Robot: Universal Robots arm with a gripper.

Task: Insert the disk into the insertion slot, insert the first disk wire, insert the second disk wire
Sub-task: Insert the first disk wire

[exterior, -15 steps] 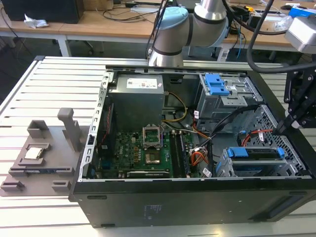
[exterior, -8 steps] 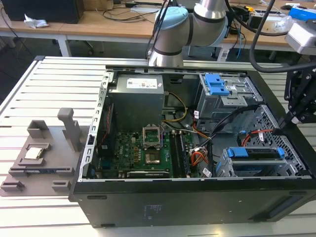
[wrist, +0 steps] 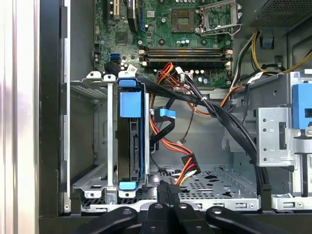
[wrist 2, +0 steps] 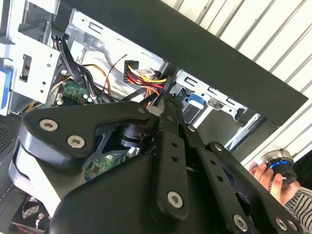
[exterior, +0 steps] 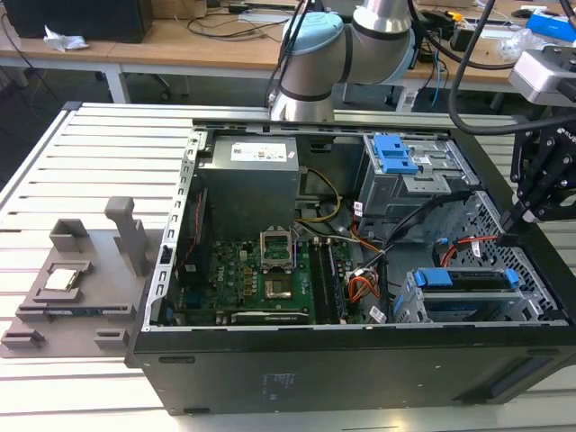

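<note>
Step 1 done, disk (wrist: 130, 146) in insertion slot (wrist: 108, 146); first disk wire (exterior: 468, 241) looks loose nr disk; gripper (wrist: 165, 187) beside disk, fingers (wrist: 160, 195) pressed together

On my counter (exterior: 90, 144) the computer case (exterior: 342, 378) lies open, a holder tray (exterior: 72, 288) beside it on the exterior view's left. Inside, I see the circuit board (exterior: 261, 279) mid-case, the power box (exterior: 247, 184) behind it. At the exterior view's right the disk (exterior: 472, 281) sits in the drive cage (exterior: 409, 306), the taller bay (exterior: 409, 175) behind; the claw (exterior: 526, 216) hangs above that end.
</note>
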